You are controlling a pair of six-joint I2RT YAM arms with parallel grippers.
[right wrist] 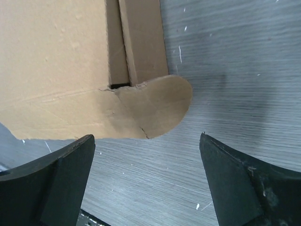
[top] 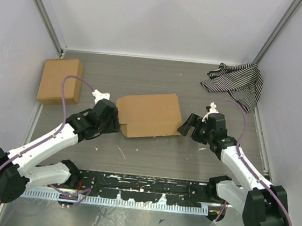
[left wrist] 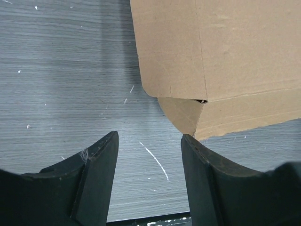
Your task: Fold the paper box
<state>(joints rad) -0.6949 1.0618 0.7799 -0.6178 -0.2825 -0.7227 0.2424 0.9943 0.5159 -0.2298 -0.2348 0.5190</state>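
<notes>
The paper box (top: 150, 114) lies on the table (top: 152, 156) as a low, mostly closed shape. It is directly between the two grippers, and each of them faces one short end of it.

The left gripper (left wrist: 149, 153) has its fingers apart and holds nothing. From it, the near corner of the box is just ahead and a little to the right of the gap. A small tab (left wrist: 184, 115) sticks out there from under the top panel and is not tucked in.

The right gripper (right wrist: 146, 153) is also spread wide and empty. From it, the box is ahead and to the left, and a rounded flap (right wrist: 160, 101) points out almost into the line between its fingers.

I judge that the arms are placed at the two ends so that each can push or pinch its own loose flap, while the other stops the box from sliding. As far as the views show, neither gripper touches the cardboard.

Far beyond the left gripper, to its left, sits a ready-formed cardboard box (top: 61, 81). Far beyond the right gripper lies a striped cloth (top: 235, 83). Both are well apart from the work.
</notes>
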